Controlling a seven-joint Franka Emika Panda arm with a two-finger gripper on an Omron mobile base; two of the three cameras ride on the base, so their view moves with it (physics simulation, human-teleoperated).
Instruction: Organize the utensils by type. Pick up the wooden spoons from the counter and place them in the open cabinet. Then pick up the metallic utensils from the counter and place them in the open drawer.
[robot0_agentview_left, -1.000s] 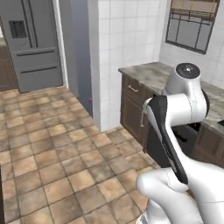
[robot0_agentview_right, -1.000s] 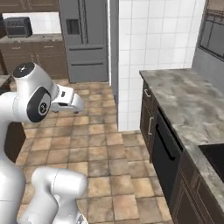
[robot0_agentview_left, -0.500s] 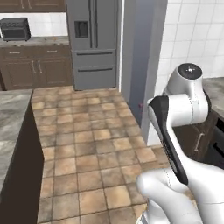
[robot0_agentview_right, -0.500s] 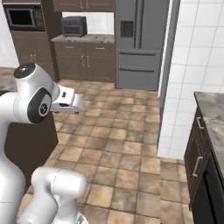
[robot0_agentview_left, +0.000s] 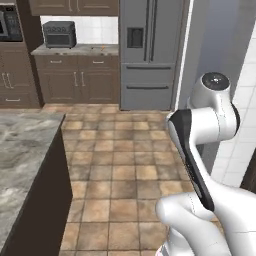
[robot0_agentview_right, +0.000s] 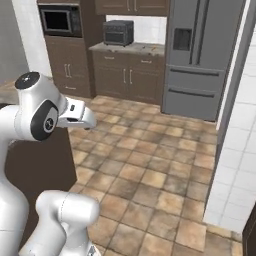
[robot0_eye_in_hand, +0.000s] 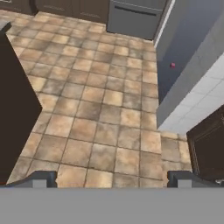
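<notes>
My gripper (robot0_eye_in_hand: 112, 180) hangs over the brown tiled floor, open wide with nothing between its dark fingertips (robot0_eye_in_hand: 41, 179). A grey-veined stone counter (robot0_agentview_left: 22, 145) on a dark base fills the near left, and its dark side (robot0_eye_in_hand: 13, 109) shows in the hand view. A far counter (robot0_agentview_left: 75, 50) (robot0_agentview_right: 132, 47) runs along the back wall beside the fridge. Thin orange slivers (robot0_agentview_left: 102, 48) (robot0_agentview_right: 145, 49) lie on it, too small to tell whether they are the wooden spoons. The metallic utensils, the open cabinet and the open drawer are out of view.
A grey fridge (robot0_agentview_left: 150, 50) stands at the back. A toaster oven (robot0_agentview_left: 59, 34) sits on the far counter, with a microwave (robot0_agentview_right: 57, 20) built in to its left. A white tiled wall (robot0_agentview_right: 235, 150) and a dark cabinet (robot0_eye_in_hand: 210, 144) bound the right. Floor (robot0_agentview_left: 120, 165) lies between.
The whole picture has swung: the camera turned left, so the tiled wall and right-hand counter slid away while the fridge, far cabinets and near-left counter came in. The gripper stays open.
</notes>
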